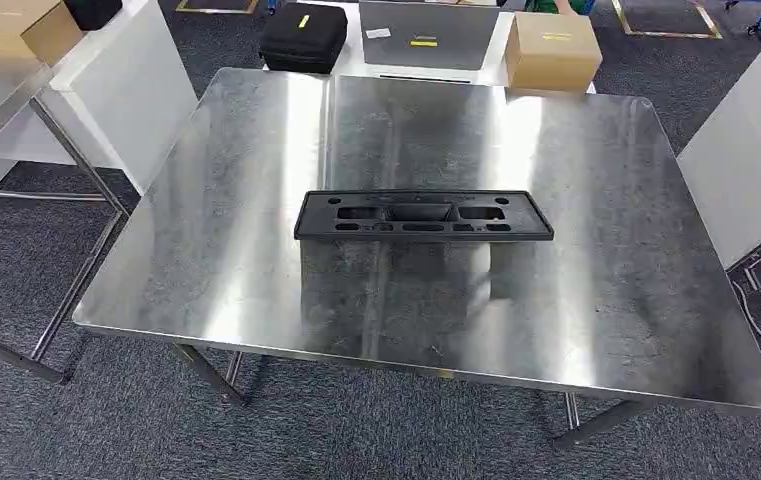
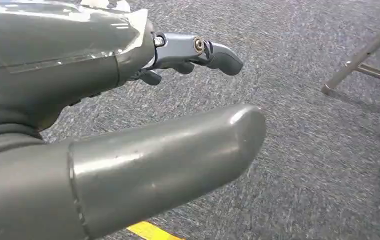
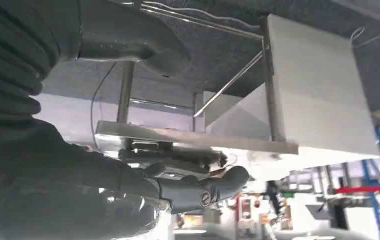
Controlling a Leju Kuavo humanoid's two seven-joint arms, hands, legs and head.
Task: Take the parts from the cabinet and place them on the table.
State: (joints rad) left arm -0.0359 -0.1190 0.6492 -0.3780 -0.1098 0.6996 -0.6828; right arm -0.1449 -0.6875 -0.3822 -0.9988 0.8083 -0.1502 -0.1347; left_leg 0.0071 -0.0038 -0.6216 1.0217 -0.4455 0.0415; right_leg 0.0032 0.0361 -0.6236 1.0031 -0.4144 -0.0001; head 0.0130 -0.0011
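Observation:
A long black plastic part [image 1: 423,216] with several cut-outs lies flat near the middle of the steel table [image 1: 606,320]. In the left wrist view my left hand [image 2: 78,75] hangs over grey carpet, thumb and fingers [image 2: 212,52] apart, with nothing in it. In the right wrist view my right hand [image 3: 78,150] is beside the steel table's edge [image 3: 192,139]. Its thumb and fingers [image 3: 202,187] are spread and hold nothing.
Beyond the table's far edge stand a black case [image 1: 303,37], a grey panel [image 1: 428,33] and a cardboard box [image 1: 552,50]. White cabinets flank the table at the left [image 1: 146,90] and right [image 1: 756,150]. A table leg [image 2: 357,57] stands on the carpet near my left hand.

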